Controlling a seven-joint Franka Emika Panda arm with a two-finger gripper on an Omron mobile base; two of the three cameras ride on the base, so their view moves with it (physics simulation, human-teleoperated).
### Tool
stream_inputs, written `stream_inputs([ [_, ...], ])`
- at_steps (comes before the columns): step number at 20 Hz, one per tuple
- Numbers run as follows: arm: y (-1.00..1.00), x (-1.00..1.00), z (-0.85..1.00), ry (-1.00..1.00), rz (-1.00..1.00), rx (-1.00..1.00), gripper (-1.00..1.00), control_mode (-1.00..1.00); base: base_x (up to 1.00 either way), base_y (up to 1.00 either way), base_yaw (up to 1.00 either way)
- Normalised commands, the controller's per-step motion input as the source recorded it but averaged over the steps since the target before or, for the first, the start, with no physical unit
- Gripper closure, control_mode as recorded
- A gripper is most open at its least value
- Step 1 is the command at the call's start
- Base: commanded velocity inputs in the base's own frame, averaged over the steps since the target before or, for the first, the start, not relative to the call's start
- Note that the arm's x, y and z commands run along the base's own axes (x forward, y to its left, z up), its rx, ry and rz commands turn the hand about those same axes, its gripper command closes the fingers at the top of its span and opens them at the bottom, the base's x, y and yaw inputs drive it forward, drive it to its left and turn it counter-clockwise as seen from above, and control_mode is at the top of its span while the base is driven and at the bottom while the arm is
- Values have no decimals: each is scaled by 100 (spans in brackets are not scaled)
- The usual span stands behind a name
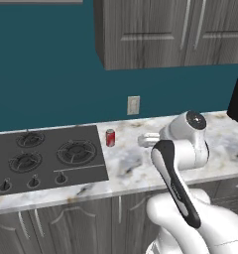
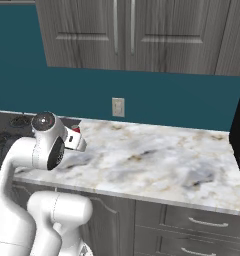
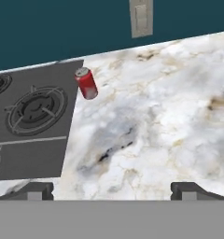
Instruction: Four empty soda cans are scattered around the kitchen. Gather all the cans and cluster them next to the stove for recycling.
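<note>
One red soda can (image 1: 110, 138) with a silver top stands upright on the marble counter (image 1: 136, 171), just off the right edge of the stove (image 1: 46, 156), near the back. In the hand view the soda can (image 3: 87, 83) sits beside the stove (image 3: 34, 126), well ahead of my gripper (image 3: 112, 190) and to its left. The gripper hovers above the counter with its fingertips (image 3: 37, 190) wide apart and nothing between them. In the right base view my wrist hides most of the soda can (image 2: 76, 130).
A wall outlet (image 1: 133, 105) sits on the teal wall behind the can. A black appliance (image 2: 239, 135) stands at the counter's far right. Upper cabinets (image 1: 165, 30) hang overhead. Bare marble (image 2: 157, 160) stretches between the stove and the appliance.
</note>
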Motion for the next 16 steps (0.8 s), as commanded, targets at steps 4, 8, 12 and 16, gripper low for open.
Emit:
stream_inputs([
  [4, -27, -71, 3, 0, -13, 5, -100, -100, 0, 0, 0],
  [8, -25, -66, 0, 0, -11, 4, -100, -100, 0, 0, 0],
  [12, -13, -49, 0, 0, -8, 1, -100, -100, 0, 0, 0],
  [16, -1, -22, 0, 0, -2, 0, -100, -100, 0, 0, 0],
])
